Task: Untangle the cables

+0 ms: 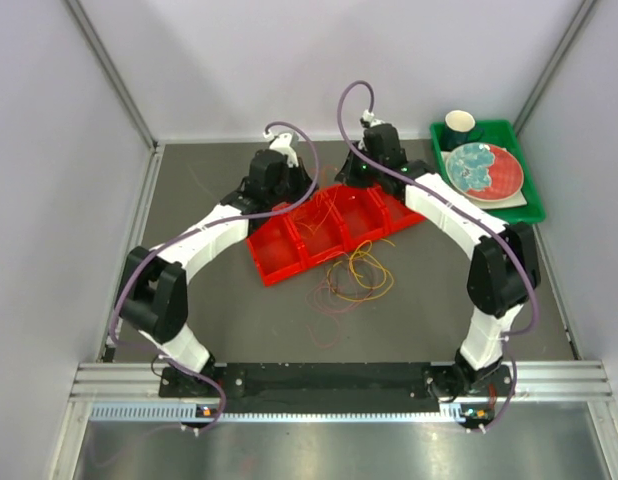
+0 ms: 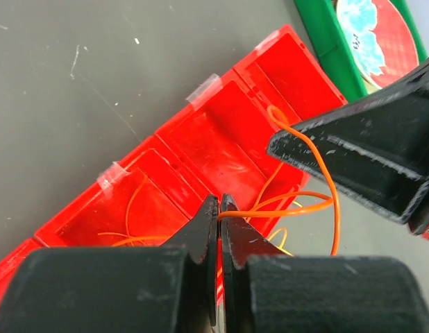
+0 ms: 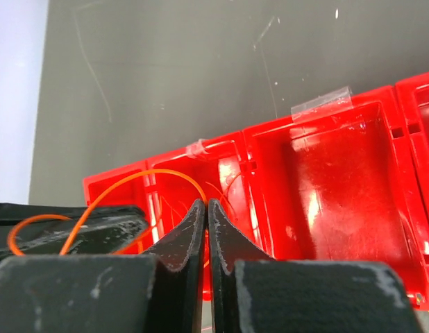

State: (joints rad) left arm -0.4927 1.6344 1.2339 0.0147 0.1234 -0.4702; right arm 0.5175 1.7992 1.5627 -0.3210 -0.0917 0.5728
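Observation:
A thin orange cable point(image 2: 298, 208) is stretched between my two grippers above the red compartment tray point(image 1: 289, 250). My left gripper point(image 2: 220, 199) is shut on one end of it. From there the cable loops right and up past the right gripper's black fingers point(image 2: 360, 159). My right gripper point(image 3: 206, 202) is shut on the same orange cable point(image 3: 141, 178), which arcs left from its tips over the tray. A loose tangle of yellow, orange and pinkish cables point(image 1: 354, 278) lies on the table just in front of the tray. More orange strands point(image 2: 131, 201) lie inside a tray compartment.
A green tray point(image 1: 529, 205) at the back right holds a red and blue plate point(image 1: 484, 170) and a dark cup point(image 1: 460, 125). Pale walls with metal rails close in the table on the left, right and back.

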